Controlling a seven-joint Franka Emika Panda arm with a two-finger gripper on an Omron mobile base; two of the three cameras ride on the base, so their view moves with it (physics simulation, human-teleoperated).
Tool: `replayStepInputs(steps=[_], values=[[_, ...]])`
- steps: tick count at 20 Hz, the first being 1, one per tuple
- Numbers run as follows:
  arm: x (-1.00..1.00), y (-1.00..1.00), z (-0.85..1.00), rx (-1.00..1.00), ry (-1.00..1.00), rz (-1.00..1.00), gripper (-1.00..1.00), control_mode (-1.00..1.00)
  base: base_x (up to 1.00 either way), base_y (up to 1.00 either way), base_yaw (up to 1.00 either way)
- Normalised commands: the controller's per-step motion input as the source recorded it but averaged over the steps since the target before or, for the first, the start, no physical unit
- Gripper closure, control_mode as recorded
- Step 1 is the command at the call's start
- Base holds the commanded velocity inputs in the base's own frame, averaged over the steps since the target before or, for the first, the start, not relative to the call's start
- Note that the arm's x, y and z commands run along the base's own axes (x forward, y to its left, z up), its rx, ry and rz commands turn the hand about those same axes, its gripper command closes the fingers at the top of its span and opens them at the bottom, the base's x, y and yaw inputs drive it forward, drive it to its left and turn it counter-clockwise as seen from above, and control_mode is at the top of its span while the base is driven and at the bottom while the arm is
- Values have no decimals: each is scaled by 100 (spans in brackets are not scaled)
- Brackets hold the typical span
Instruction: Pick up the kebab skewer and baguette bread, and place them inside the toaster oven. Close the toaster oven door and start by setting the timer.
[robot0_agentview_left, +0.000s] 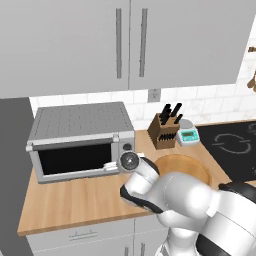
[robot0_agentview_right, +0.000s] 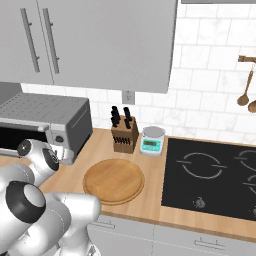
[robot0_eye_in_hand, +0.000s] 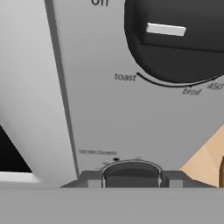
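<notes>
Gripping 1 of 2 toaster oven (robot0_agentview_left: 80, 137) knobs: lower knob (robot0_eye_in_hand: 131, 171), gripper (robot0_eye_in_hand: 131, 178) fingers pinching.

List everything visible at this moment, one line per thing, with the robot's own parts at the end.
toaster oven: one, silver-grey, left end of the counter
toaster oven door: one, dark glass, shut
upper knob: one, black, control panel
lower knob: one, dark, between the fingertips
knife block: one, brown, by the wall
kitchen scale: one, white and teal, beside the block
cutting board: one, round, wooden, counter front
cooktop: one, black, right
gripper: one, dark fingers closed around the lower knob
</notes>
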Motion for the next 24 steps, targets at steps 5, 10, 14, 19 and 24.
replayStepInputs(steps=[5, 10, 14, 19, 24], values=[[0, 0, 0, 0, 0, 0, 100, -100, 0, 0, 0], [0, -3, 0, 3, 0, 0, 100, -100, 0, 0, 0], [0, -4, 0, 11, 0, 0, 100, -100, 0, 0, 0], [-2, -12, 0, 13, 0, 0, 100, -100, 0, 0, 0], [-14, -19, -1, 13, -6, 1, 100, -100, 0, 0, 0]])
